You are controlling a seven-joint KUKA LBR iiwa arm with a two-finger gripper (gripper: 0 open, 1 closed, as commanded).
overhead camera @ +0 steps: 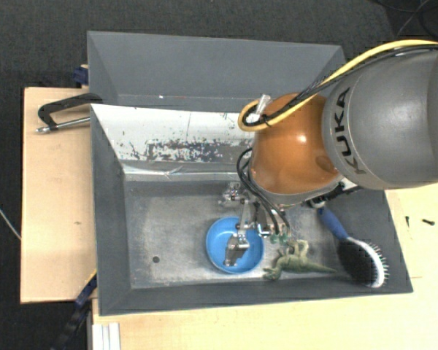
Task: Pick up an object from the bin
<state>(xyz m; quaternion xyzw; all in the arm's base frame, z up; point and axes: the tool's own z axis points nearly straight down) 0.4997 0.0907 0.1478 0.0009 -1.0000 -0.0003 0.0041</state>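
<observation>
Blue round bowl (217, 243) directly beneath hand (237, 252)

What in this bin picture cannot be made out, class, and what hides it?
- Camera view: blue bowl, inside partly covered by the gripper.
- Camera view: brush, blue handle's top end hidden under the arm.
- Camera view: bin, right rear floor hidden by the arm.

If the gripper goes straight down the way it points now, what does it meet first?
Probably the blue bowl at the front middle of the bin: the gripper hangs over its right half. The green toy dinosaur lies right of that line. Depth is unclear.
</observation>
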